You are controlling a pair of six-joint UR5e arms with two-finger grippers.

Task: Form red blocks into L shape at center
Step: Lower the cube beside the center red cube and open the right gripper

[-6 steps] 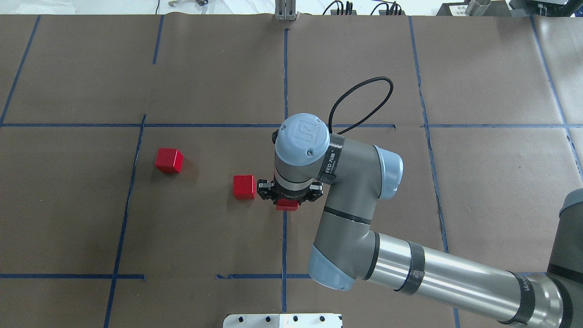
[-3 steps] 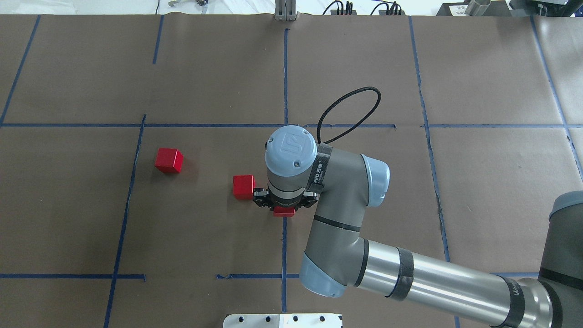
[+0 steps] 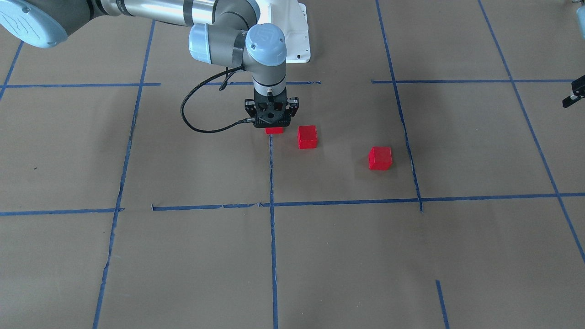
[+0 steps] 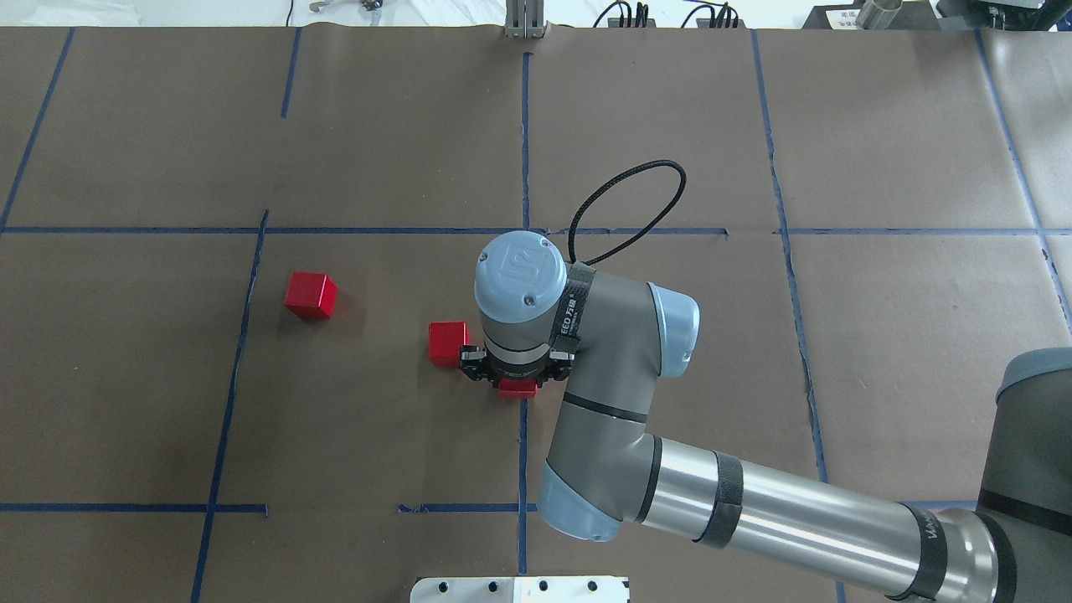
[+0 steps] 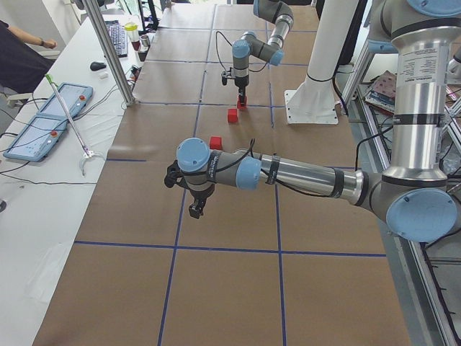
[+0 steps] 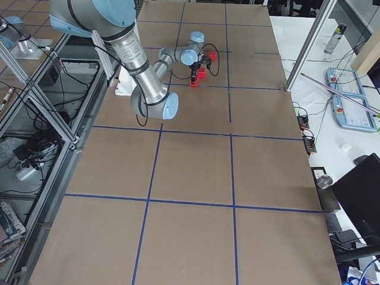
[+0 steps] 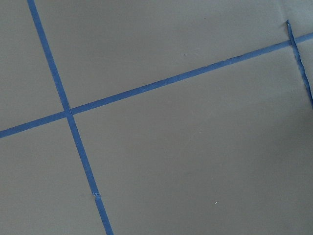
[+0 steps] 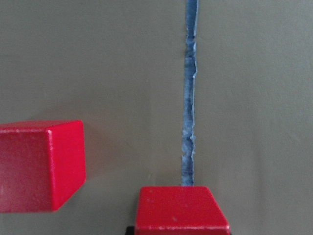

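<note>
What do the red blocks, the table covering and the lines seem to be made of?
The red blocks: probably painted wood or hard plastic; matte faces, crisp edges.
Table covering: brown paper, matte, sheet edges visible.
Lines: blue tape, with frayed, wrinkled edges.

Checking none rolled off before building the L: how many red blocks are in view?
3. The held block is in the right gripper at the central tape line; the middle block lies beside it, apart; the far block sits alone toward the robot's left.
</note>
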